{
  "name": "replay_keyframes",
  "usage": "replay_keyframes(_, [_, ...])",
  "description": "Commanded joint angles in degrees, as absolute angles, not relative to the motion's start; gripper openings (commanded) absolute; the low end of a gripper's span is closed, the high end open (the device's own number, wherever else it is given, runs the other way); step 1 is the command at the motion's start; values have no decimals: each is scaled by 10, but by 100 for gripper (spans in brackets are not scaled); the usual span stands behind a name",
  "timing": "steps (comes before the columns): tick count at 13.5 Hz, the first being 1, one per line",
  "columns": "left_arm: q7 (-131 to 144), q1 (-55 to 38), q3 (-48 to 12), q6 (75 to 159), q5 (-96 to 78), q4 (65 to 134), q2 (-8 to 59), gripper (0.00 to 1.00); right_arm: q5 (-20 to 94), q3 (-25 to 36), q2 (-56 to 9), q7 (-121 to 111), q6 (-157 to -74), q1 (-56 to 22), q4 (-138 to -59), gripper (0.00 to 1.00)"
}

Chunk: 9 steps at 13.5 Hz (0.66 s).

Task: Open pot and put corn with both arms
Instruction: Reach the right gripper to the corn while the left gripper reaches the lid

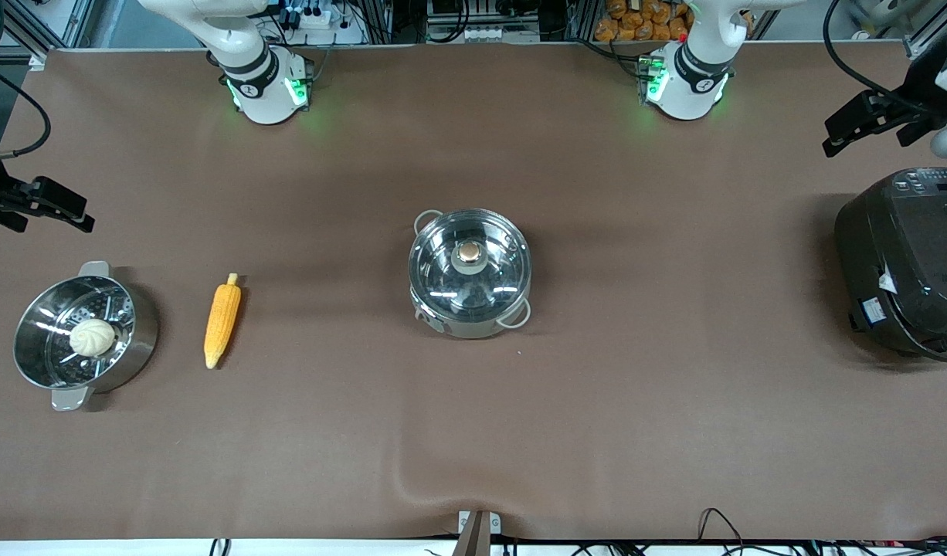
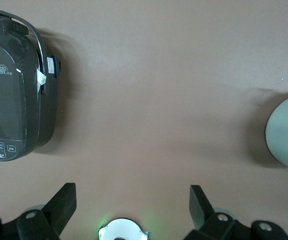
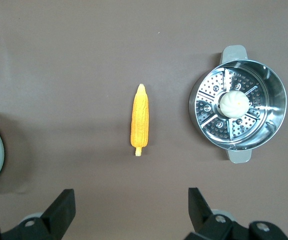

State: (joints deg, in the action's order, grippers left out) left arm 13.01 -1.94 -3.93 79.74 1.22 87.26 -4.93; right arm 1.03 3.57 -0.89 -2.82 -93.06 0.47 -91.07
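Both end effectors hover open: the right end effector (image 3: 129, 210) hangs at frame's left over the upright-lying corn (image 1: 222, 321), the left end effector (image 2: 133, 207) upper right, off the lidded pot (image 1: 470, 272).

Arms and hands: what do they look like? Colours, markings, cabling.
Both arms, left arm and right arm, are white with black joint bands and green base lights. The left hand and right hand are black, with two wedge-shaped fingers. Black cables trail near each hand.
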Motion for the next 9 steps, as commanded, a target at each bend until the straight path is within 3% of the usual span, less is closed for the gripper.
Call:
replay_keyframes(1, [114,-20,-40,798,25,856,-40,100,18,33,-11,-30,-929,8,-905,100])
replay_keyframes(5, [107,-18,-38,803,22,840,-19,100,18,33,-11,-30,-929,8,-905,100])
replay_keyframes(9, [228,-83,-92,869,21,820,39,100,18,33,-11,-30,-929,8,-905,100])
